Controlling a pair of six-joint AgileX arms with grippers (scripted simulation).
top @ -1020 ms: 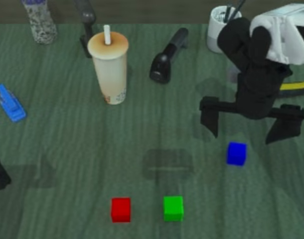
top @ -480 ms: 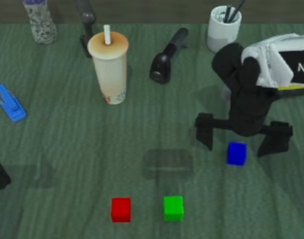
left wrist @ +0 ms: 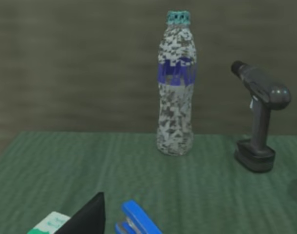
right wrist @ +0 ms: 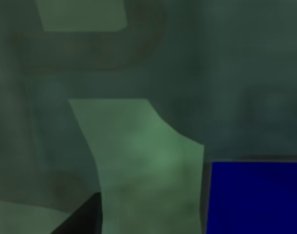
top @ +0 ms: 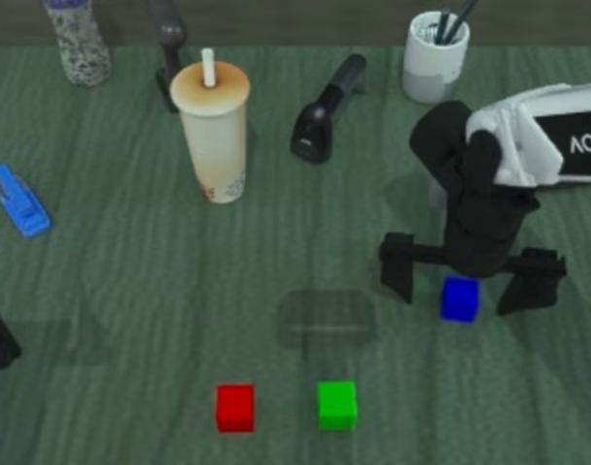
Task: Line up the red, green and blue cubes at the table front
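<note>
My right gripper (top: 470, 278) is low at the frame's right, fingers spread on both sides of the blue cube (top: 460, 298), because red cube (top: 234, 407) and green cube (top: 336, 404) already stand at bottom centre

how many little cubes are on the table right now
3. The red cube and green cube sit side by side at the table's front; the blue cube lies farther back to the right, between the right gripper's open fingers.
</note>
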